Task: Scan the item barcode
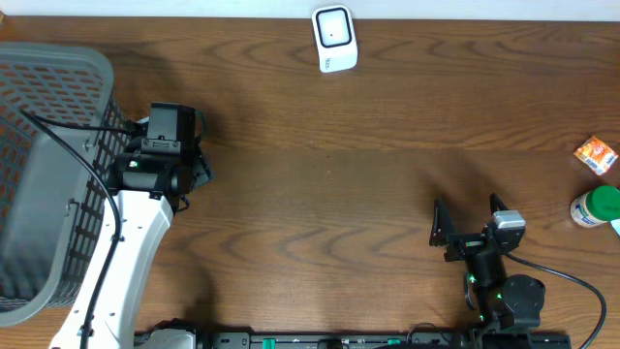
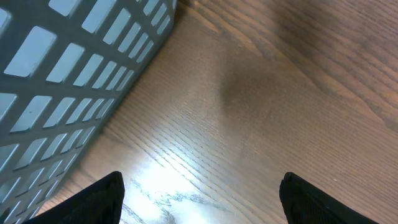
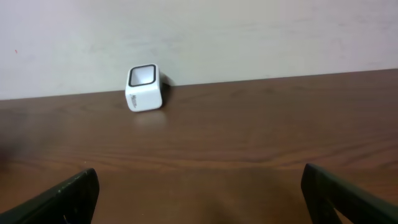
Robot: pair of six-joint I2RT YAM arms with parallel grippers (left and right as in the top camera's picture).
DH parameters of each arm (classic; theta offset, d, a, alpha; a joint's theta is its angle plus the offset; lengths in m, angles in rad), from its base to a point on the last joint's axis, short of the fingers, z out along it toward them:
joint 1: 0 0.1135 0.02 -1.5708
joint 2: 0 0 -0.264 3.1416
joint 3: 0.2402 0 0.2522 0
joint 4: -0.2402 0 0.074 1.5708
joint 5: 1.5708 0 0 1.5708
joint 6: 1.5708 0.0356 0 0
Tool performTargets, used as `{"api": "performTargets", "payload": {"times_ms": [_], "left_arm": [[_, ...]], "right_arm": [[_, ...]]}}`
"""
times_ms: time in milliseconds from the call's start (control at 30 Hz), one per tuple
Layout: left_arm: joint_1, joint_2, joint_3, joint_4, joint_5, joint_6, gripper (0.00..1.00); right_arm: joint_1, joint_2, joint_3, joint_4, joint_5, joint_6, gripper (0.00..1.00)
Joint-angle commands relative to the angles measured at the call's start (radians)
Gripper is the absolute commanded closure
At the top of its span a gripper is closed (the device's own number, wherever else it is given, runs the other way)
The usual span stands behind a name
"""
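**Where things sit on the tabletop (image 1: 320,194)**

The basket (image 1: 44,145) fills the left edge of the frame. The scanner (image 1: 335,39) sits at the top middle. At the far right edge, the packet (image 1: 596,154) lies just above the bottle (image 1: 593,207).

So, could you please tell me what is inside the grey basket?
Only its bare solid floor shows inside the basket; the left arm hides part of its outer right side.

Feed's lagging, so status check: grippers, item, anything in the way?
Left gripper open, empty, beside basket. Right gripper open, empty, facing scanner, nothing between. Orange packet and green-capped bottle untouched at right edge.
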Motion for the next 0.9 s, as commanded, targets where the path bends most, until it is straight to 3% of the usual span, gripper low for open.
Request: {"api": "performTargets", "payload": {"times_ms": [0, 433, 867], "left_arm": [[0.002, 0.003, 0.0, -0.003, -0.003, -0.01, 0.2], [0.005, -0.006, 0.0, -0.003, -0.006, -0.01, 0.19], [0.003, -0.471, -0.002, -0.06, 0.056, -0.01, 0.2]], "right_arm": [[0.01, -0.006, -0.001, -0.004, 0.006, 0.011, 0.01], [0.01, -0.006, -0.001, -0.004, 0.006, 0.011, 0.01], [0.01, -0.006, -0.001, -0.004, 0.006, 0.011, 0.01]]}}
